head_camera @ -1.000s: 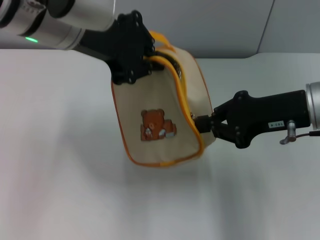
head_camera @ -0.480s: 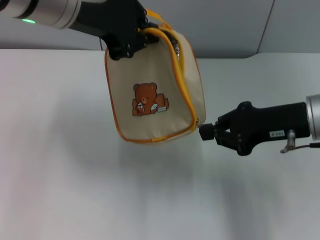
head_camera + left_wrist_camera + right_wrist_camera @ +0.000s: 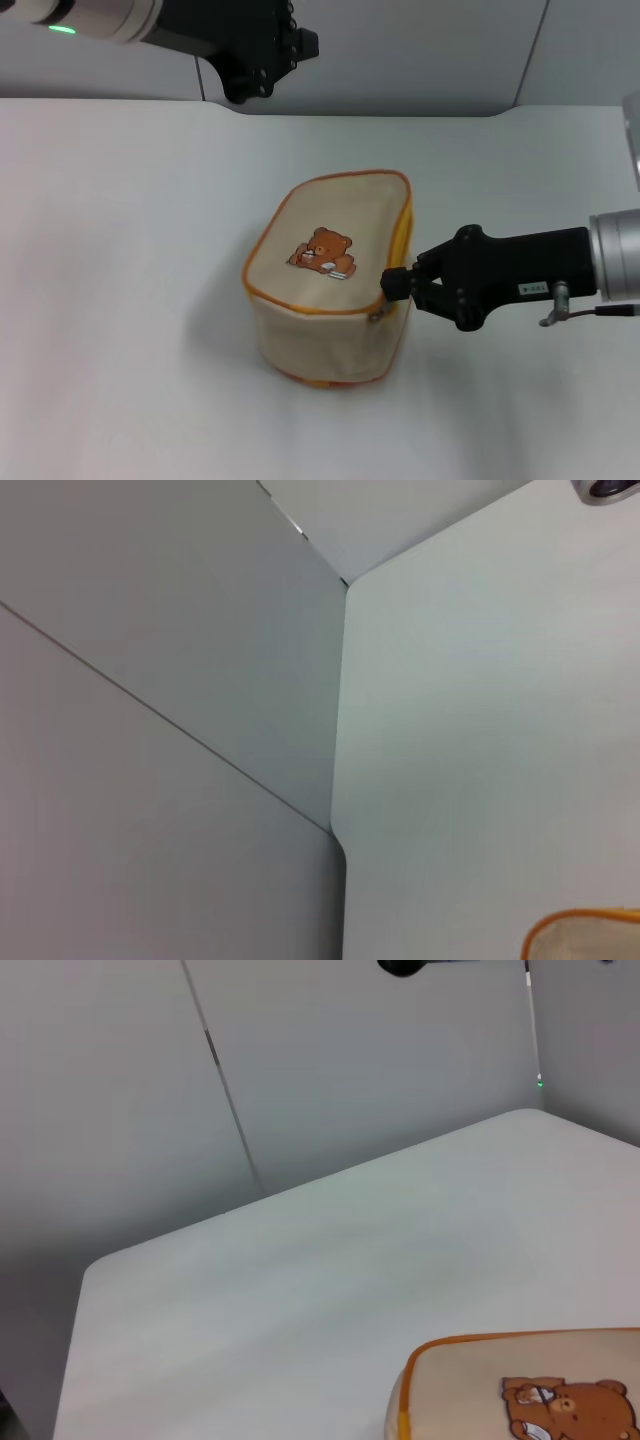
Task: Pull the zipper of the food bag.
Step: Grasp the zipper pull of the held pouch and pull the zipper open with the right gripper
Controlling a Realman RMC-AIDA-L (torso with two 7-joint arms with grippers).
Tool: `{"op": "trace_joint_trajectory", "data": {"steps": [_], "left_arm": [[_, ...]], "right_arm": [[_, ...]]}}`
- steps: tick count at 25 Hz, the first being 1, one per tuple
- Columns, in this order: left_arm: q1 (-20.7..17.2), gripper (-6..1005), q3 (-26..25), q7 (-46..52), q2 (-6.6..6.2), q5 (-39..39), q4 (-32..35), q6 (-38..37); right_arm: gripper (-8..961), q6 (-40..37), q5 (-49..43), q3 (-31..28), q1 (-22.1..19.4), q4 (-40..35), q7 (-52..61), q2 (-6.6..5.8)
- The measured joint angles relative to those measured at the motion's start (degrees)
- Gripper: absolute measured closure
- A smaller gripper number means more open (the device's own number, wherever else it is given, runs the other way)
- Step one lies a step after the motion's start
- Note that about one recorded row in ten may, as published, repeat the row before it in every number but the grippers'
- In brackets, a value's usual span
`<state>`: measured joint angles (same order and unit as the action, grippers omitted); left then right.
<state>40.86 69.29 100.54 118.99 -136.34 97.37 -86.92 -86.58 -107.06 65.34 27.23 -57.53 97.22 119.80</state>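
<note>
Near the middle of the white table (image 3: pixel 120 300), slightly toward five o'clock from its centre in the head view, the food bag (image 3: pixel 325 280) rests flat with its bear-printed face turned upward; the brown bear (image 3: pixel 322 252) sits on that cream top panel, ringed by thin orange piping; the zipper (image 3: pixel 402 232), an orange-yellow band, runs down the bag's side that faces three o'clock, and a small silver pull tab (image 3: pixel 378 314) hangs at the corner nearest the camera; at three o'clock from the bag, the right gripper (image 3: pixel 396 284) reaches in level over the table from the right edge, its black fingertips pressed together right at that zipper corner, touching the bag's edge; whether they actually pinch the tab cannot be told; the right wrist view shows only the bag's top panel and the bear low in its picture, with bare table beyond; farther off, at eleven o'clock and high above the table's back edge, the left gripper (image 3: pixel 290 45) hangs well apart from the bag, holding nothing; its fingers are closed; behind it stands a grey panelled wall (image 3: pixel 420 50).
</note>
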Motion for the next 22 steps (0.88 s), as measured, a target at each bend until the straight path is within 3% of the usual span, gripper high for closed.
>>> {"op": "trace_joint_trajectory", "data": {"steps": [8,12,15,19,22], "left_arm": [[-1.2,1000,-0.1,0.0,0.02,0.0,0.0,0.0],[-4.1,999,-0.6,0.4,0.08,1.1,1.1,2.4],[-9.9,999,-0.6,1.2,0.01,4.8,2.8,7.6],[-14.1,998,-0.9,1.3,-0.13,8.7,3.9,9.0],[-22.4,998,-1.7,-0.7,-0.15,18.2,3.2,11.9]], "right_arm": [[953,-0.2,0.0,0.1,-0.6,-4.3,1.7,-0.19],[953,-0.6,-0.3,-0.2,-0.7,-6.9,3.3,-0.34],[954,-1.9,-1.3,-0.7,-0.3,-10.7,6.1,-0.54],[952,-3.3,-5.0,-2.0,1.2,-16.1,10.1,-0.64],[945,-5.7,-8.3,-2.8,4.2,-21.0,13.9,-0.76]]}}
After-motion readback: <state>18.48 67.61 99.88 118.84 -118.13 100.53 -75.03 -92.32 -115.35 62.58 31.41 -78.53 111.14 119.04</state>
